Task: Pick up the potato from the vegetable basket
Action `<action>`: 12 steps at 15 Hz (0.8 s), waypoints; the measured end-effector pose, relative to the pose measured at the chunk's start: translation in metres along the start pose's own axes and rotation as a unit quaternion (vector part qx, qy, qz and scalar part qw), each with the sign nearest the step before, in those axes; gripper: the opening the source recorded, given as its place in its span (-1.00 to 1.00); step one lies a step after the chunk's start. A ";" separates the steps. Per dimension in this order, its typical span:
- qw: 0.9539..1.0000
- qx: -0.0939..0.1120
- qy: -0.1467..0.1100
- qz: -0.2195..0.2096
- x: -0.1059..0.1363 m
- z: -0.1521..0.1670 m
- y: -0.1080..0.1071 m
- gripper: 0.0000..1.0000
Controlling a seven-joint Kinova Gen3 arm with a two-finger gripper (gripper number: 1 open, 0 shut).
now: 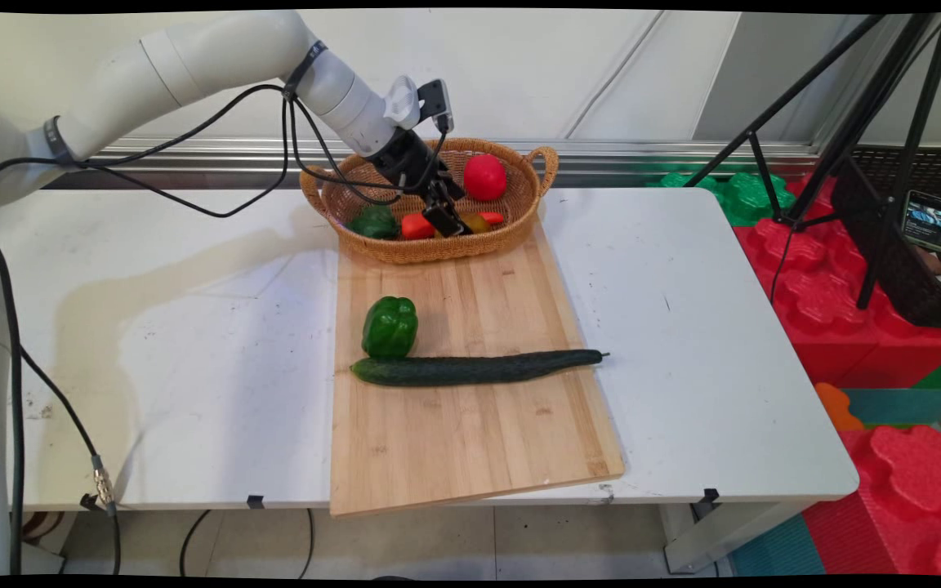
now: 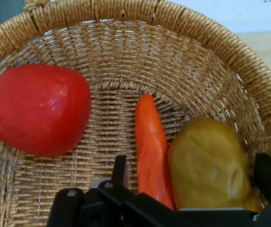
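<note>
Yellow pepper (image 2: 208,163) sits between the spread fingers of the tool (image 1: 448,220) inside the wicker basket (image 1: 519,216), orange carrot (image 2: 150,153) touching its side. Red pepper (image 1: 484,176) lies farther back; a green pepper (image 1: 390,327) and cucumber (image 1: 470,367) rest on the cutting board (image 1: 470,441) nearer on the bench (image 1: 193,343).

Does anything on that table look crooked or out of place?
Yes: the wooden cutting board lies askew, and its near left corner juts past the table edge. The cucumber overhangs the board's right side. Nothing looks spilled or broken; the gripper is down inside the wicker basket.
</note>
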 end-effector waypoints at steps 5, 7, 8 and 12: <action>1.000 -0.003 0.004 -0.010 -0.001 0.000 -0.005 1.00; 1.000 -0.005 0.005 -0.013 -0.001 0.000 -0.006 1.00; 1.000 -0.006 0.006 -0.014 -0.001 0.001 -0.007 1.00; 1.000 -0.012 0.006 -0.017 -0.003 0.001 -0.008 -1.00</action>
